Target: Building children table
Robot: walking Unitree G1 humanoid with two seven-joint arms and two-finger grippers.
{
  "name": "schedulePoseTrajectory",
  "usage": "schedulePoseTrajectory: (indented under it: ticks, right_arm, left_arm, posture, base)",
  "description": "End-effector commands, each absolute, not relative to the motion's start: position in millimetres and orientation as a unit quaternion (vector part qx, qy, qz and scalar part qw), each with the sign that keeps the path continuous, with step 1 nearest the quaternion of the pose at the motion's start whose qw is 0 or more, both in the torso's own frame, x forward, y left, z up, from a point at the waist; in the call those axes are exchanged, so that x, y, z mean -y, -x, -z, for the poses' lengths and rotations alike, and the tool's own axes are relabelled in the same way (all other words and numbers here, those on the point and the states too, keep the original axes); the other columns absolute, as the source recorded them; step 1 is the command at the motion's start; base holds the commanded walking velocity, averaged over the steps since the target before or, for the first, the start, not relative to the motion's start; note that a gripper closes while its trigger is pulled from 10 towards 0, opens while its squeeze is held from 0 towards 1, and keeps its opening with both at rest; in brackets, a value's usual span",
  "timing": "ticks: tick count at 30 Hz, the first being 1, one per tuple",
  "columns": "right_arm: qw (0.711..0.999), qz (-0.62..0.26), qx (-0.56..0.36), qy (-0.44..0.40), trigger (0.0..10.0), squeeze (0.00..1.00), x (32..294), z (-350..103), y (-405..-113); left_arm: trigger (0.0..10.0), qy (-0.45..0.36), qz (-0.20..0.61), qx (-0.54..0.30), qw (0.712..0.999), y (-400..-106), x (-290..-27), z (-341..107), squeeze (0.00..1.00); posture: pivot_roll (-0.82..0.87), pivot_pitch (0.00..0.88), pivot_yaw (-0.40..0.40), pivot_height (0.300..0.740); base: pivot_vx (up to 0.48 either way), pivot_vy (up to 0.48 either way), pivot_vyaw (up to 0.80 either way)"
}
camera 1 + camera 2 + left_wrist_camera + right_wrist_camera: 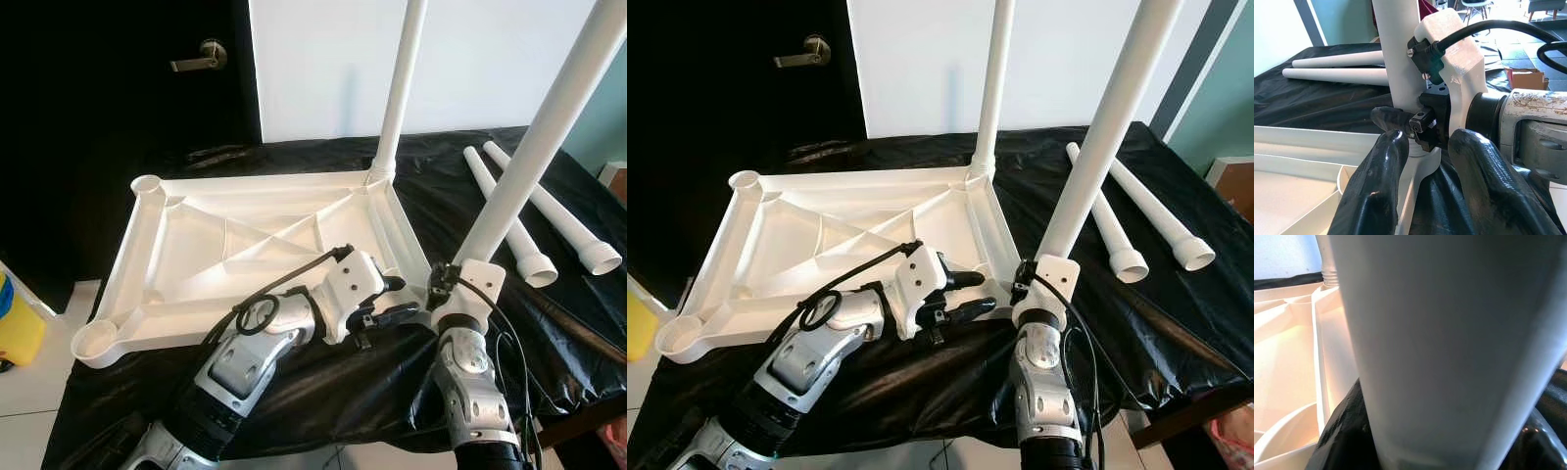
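Observation:
A white table top lies upside down on a black cloth. One white leg stands upright in its far right corner. At the near right corner my right gripper is shut on the base of a second white leg, which leans up and to the right. In the right wrist view the leg sits between the black fingers. My left gripper is open beside that corner, its fingers pointing at the right gripper and the leg's base.
Two loose white legs lie on the black cloth to the right. Round sockets at the far left corner and the near left corner hold nothing. A yellow container stands on the floor at left, below a dark door with a handle.

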State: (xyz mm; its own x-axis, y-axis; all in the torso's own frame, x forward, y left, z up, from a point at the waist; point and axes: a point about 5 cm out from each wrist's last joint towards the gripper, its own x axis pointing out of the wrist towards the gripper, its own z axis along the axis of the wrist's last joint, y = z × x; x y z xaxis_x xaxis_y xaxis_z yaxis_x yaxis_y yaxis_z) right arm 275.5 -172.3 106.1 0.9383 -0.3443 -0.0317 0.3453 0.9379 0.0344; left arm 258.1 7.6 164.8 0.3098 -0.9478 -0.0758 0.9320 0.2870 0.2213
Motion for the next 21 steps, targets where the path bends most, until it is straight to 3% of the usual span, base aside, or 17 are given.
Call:
schedulePoseTrajectory:
  ticks: [1, 2, 3, 4, 13, 20, 21]
  right_arm:
    - [0.977, 0.205, -0.055, -0.016, 10.0, 0.00, 181, -91, -270]
    - [0.977, 0.207, -0.054, -0.015, 10.0, 0.00, 182, -92, -270]
    - [0.977, 0.207, -0.051, -0.013, 10.0, 0.88, 183, -93, -270]
    - [0.977, 0.208, -0.050, -0.011, 10.0, 1.00, 183, -93, -270]
    - [0.983, 0.182, -0.035, -0.009, 10.0, 1.00, 187, -97, -271]
    - [0.996, 0.089, -0.004, -0.022, 10.0, 1.00, 185, -103, -269]
    - [0.998, 0.063, 0.004, -0.018, 10.0, 0.00, 186, -105, -268]
  left_arm:
    - [10.0, -0.115, 0.598, 0.031, 0.793, -256, -6, -164, 0.00]
    - [10.0, -0.115, 0.598, 0.031, 0.793, -256, -6, -164, 0.00]
    - [10.0, -0.115, 0.598, 0.031, 0.793, -256, -6, -164, 0.00]
    - [10.0, -0.115, 0.598, 0.031, 0.793, -256, -6, -164, 0.00]
    - [10.0, -0.116, 0.598, 0.031, 0.793, -256, -7, -163, 0.00]
    - [10.0, -0.118, 0.600, 0.032, 0.791, -256, -6, -163, 0.00]
    - [10.0, -0.118, 0.601, 0.032, 0.790, -256, -6, -163, 0.00]
  posture:
    - [-0.05, 0.000, -0.016, 0.740]
    - [-0.05, 0.000, -0.016, 0.740]
    - [-0.05, 0.000, -0.016, 0.740]
    - [-0.05, 0.000, -0.016, 0.740]
    - [-0.05, 0.000, -0.018, 0.740]
    - [-0.05, 0.000, -0.015, 0.740]
    - [-0.06, 0.000, -0.010, 0.740]
  base:
    - [0.000, 0.000, 0.00]
    - [0.000, 0.000, 0.00]
    - [0.000, 0.000, 0.00]
    - [0.000, 0.000, 0.00]
    - [0.000, 0.000, 0.00]
    - [0.000, 0.000, 0.00]
    - [0.000, 0.000, 0.00]
